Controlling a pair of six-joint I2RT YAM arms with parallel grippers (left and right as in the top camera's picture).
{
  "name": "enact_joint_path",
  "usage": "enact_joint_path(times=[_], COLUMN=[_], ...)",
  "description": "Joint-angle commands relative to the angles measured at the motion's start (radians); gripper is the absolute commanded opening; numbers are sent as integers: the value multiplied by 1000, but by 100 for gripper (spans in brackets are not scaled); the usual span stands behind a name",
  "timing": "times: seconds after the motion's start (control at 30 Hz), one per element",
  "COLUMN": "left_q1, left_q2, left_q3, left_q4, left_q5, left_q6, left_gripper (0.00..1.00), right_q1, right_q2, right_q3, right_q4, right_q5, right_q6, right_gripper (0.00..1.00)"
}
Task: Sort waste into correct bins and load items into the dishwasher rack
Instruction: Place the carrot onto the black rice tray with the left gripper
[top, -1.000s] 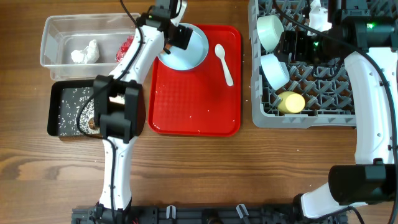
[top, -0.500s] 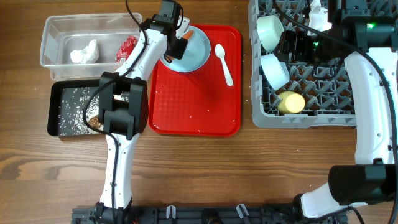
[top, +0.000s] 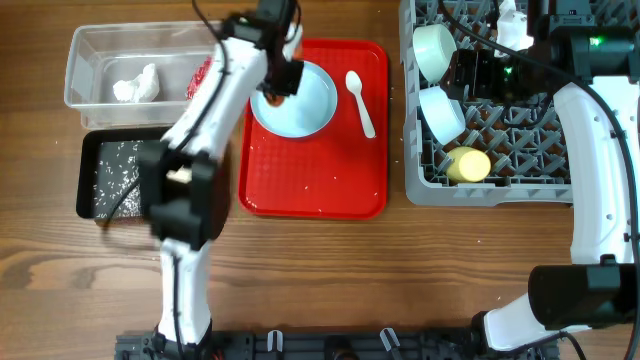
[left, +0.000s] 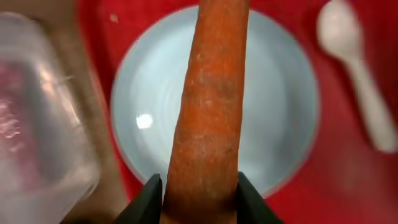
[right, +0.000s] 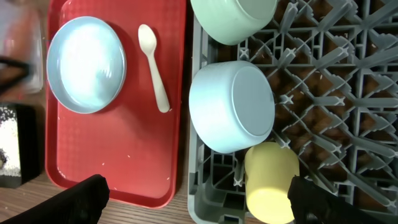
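My left gripper (left: 200, 200) is shut on the thick end of an orange carrot (left: 208, 106), which hangs over the pale blue plate (left: 277, 106) on the red tray (top: 315, 170). From overhead the left gripper (top: 283, 72) sits at the plate's (top: 305, 105) left rim, and the arm is blurred. A white spoon (top: 360, 100) lies right of the plate. My right gripper (right: 200, 198) stands open above the grey rack (top: 510, 150), nothing between its fingers. The rack holds two pale bowls (right: 233, 18) (right: 230, 106) and a yellow cup (right: 270, 190).
A clear tub (top: 90, 60) at the back left holds a crumpled napkin (top: 135, 85) and a red wrapper (top: 203, 75). In front of it a black tray (top: 92, 150) holds rice grains (top: 115, 175). Bare wooden table lies in front.
My left gripper closed from wide open onto the carrot on the plate and now holds it up. The left arm is moving. The right arm has stayed still.
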Motion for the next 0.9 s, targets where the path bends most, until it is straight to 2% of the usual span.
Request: enact_joint_path(times=[0.0, 0.1, 0.17, 0.23, 0.37, 0.47, 0.57, 0.7, 0.77, 0.8, 0.83, 0.87], left_q1=[17, 65, 129, 232, 402, 462, 474, 474, 474, 474, 474, 474], left_q2=[-253, -309, -305, -305, -305, -305, -305, -305, -305, -305, -305, -307], left_q3=[15, 14, 9, -64, -299, -504, -654, -856, -909, -926, -928, -927], left_q4=[-149, -320, -453, -484, -403, -215, -48, 223, 292, 316, 321, 320], left_q5=[-50, -104, -149, -153, -133, -122, -118, -112, -111, -111, -111, -111], left_q6=[-53, -118, -225, -287, -334, -333, -334, -365, -396, -405, -405, -405], left_gripper=[8, 6, 4, 4, 4, 4, 6, 24, 41, 50, 74, 86], right_q1=[3, 7, 27, 77, 216, 304, 341, 351, 351, 355, 360, 365], right_q2=[-6, -6, -6, -3, 34, 94, 163, 271, 312, 338, 355, 371], right_q3=[2, 2, 2, -6, -56, -93, -93, -93, -93, -93, -93, -93], right_q4=[4, 13, 30, 74, 234, 355, 402, 440, 447, 452, 457, 468], right_q5=[-16, -82, -95, -95, -95, -81, -80, -81, -92, -92, -92, -91], right_q6=[-5, -5, -3, -3, 52, 76, 76, 76, 77, 77, 77, 76], right_gripper=[96, 96, 95, 96, 95, 96, 95, 95, 95, 95, 94, 94])
